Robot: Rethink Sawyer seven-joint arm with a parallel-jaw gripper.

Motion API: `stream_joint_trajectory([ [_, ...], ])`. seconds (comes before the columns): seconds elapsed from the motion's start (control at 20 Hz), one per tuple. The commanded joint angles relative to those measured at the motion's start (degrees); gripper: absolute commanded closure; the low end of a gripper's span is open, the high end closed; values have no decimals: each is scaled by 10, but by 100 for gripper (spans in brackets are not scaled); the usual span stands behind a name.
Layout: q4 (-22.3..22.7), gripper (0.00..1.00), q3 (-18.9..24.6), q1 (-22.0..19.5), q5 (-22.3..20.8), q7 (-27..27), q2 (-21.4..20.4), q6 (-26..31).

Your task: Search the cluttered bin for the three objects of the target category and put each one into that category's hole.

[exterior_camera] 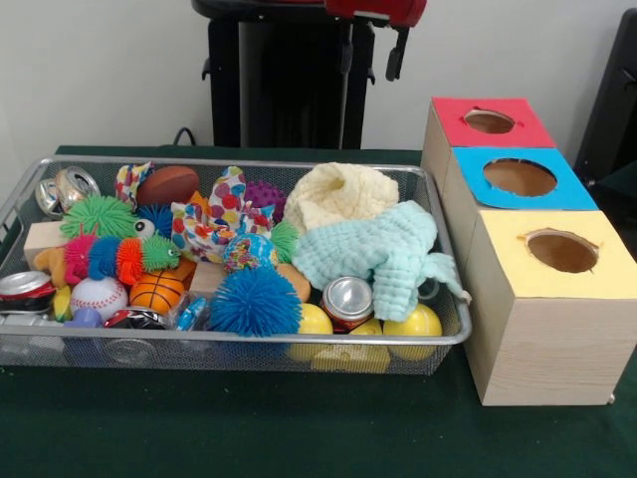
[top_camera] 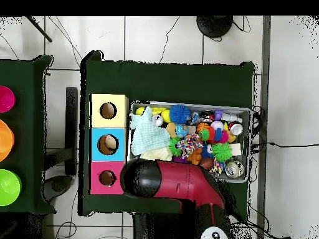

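The cluttered bin [exterior_camera: 249,339] is a wide wire-mesh tray on the green table; it also shows in the overhead view [top_camera: 250,143]. It holds silver cans [exterior_camera: 347,299], a baseball [exterior_camera: 99,296], a small basketball [exterior_camera: 157,291], a blue spiky ball [exterior_camera: 255,301], yellow balls [exterior_camera: 418,321], a mint cloth [exterior_camera: 383,254] and a cream cloth [exterior_camera: 343,194]. Beside it stand three wooden boxes with holes: red top [exterior_camera: 453,115], blue top [exterior_camera: 478,189], yellow top [exterior_camera: 508,254]. My gripper [exterior_camera: 396,55] hangs drawn back at the top edge, clear of the bin. Overhead, the arm [top_camera: 180,180] hides only a corner of the bin.
The black pedestal [exterior_camera: 289,80] stands behind the bin. In the overhead view a second green table at the left carries pink [top_camera: 5,99], orange [top_camera: 4,140] and green [top_camera: 7,187] bowls. Cables lie on the floor around the table.
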Motion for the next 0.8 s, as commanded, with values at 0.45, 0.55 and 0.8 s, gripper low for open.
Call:
stream_joint_trajectory([
  [0.45, 19, 0, -9, 4, -25, 49, -19, -45],
  [0.55, 24, 0, -6, 0, -24, 44, -18, -49],
  [0.8, 29, 0, -4, 1, -23, 44, -21, -51],
])
